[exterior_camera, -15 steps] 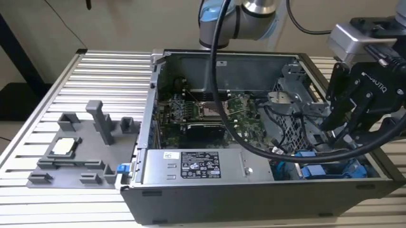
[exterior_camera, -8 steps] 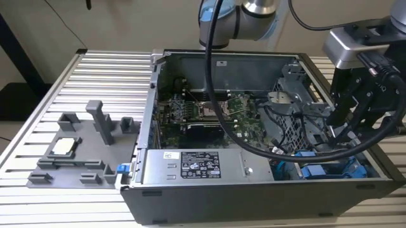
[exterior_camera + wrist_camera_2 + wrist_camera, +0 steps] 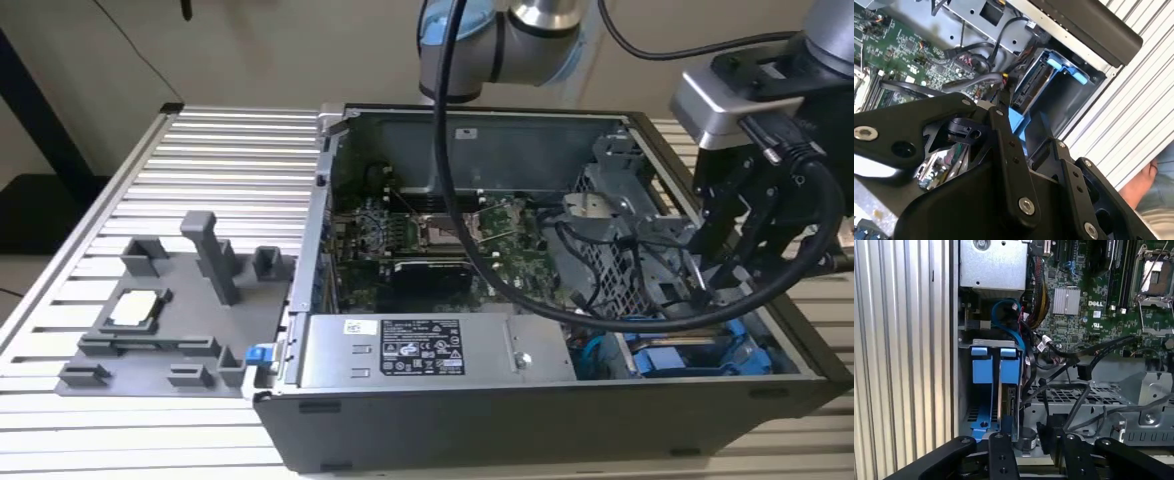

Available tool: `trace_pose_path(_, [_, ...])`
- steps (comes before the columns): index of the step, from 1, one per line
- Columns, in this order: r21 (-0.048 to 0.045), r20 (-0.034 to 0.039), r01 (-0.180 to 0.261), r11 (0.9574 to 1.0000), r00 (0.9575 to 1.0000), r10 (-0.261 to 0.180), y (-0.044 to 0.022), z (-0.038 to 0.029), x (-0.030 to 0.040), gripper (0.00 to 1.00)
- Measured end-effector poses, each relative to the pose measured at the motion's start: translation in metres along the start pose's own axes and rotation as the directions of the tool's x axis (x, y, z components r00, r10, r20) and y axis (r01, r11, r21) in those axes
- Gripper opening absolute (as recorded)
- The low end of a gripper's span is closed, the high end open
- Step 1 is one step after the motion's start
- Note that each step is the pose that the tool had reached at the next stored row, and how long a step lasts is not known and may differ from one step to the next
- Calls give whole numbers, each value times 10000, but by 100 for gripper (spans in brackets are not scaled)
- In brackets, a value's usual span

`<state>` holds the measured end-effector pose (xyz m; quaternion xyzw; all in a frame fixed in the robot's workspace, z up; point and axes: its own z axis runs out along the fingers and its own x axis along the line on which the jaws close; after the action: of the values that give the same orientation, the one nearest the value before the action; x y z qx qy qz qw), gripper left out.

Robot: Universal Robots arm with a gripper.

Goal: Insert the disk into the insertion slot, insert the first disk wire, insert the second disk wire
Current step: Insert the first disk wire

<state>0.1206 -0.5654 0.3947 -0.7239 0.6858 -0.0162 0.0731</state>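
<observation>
Interior of an open black desktop computer case (image 3: 534,425) lying on its side on a ribbed silver metal worktop (image 3: 200,160). The single arm's black pincer (image 3: 714,270) hangs over the corner of the case at the exterior view's right. Below it, the flat silver-grey hard disk in its bright blue plastic carrier frame (image 3: 1010,395) stands on edge inside the narrow rectangular insertion slot of the grey metal drive cage (image 3: 965,390). It appears already seated, beside a second blue carrier (image 3: 981,372). In the first wrist view the disk lies just ahead of the pincer, its long axis pointing back toward it. The pincer is partly open. Near the cage, loose black cables (image 3: 1089,351) with connectors trail across the green motherboard (image 3: 1094,330); whether any is plugged into the disk is unclear.
</observation>
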Motion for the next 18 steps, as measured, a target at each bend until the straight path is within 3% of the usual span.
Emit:
trace_pose_path(6, [358, 28, 451, 9983, 9990, -453, 1, 23, -25, 41])
trace_pose_path(10, [416, 58, 736, 9964, 9972, -739, 1, 26, -28, 41])
trace_pose_path(18, [447, 133, 1359, 9897, 9905, -1366, -2, 38, -35, 41])
